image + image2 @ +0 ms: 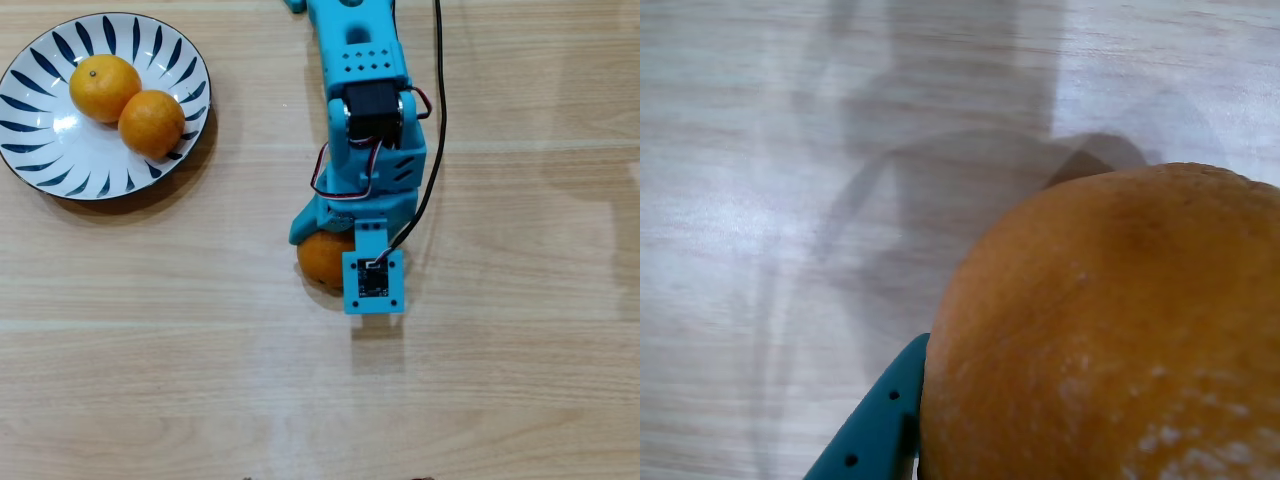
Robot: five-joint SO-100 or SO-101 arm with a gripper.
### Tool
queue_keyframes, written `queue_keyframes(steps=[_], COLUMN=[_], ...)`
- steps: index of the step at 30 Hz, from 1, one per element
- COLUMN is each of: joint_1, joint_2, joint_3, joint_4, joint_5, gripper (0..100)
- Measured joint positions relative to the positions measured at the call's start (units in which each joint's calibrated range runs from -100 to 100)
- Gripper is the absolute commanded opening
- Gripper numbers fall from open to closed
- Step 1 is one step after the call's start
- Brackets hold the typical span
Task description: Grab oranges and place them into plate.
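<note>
1. Overhead view: round shallow white plate with dark blue leaf strokes round its rim (pixel 30 160) sits top left on the light wood-grain tabletop (pixel 520 380).
2. Two round orange citrus fruits lie in the plate, touching each other: one with a small dark stem dot (pixel 104 87) toward upper left, the other (pixel 151 123) just lower right of it.
3. Third round orange fruit (pixel 320 258) is on the tabletop near centre, well apart from the plate, mostly covered by the arm; only its left part shows.
4. Blue plastic robot arm (pixel 365 70) comes in from the top edge and reaches down over this fruit; black cable (pixel 438 100) runs along its right side.
5. Hand (pixel 325 262) is at the fruit, fingertips hidden under the arm body and camera mount.
6. Wrist view: dimpled orange (pixel 1110 340) fills the lower right, very close; one blue finger (pixel 875 425) with small holes touches its left side.
7. Second finger out of sight, so cannot tell whether the hand is clamped on the fruit or apart.
8. Arm shadow falls on the tabletop above the fruit in the wrist view.
</note>
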Motion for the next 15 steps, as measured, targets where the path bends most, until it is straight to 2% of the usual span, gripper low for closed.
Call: queue_keyframes(steps=[7, 15], joint_1=[1.4, 12.7], joint_2=[-4.7, -31.9], joint_3=[2.5, 22.7], joint_4=[-0.1, -0.1], joint_5=[6.3, 15.0], gripper=[25, 25])
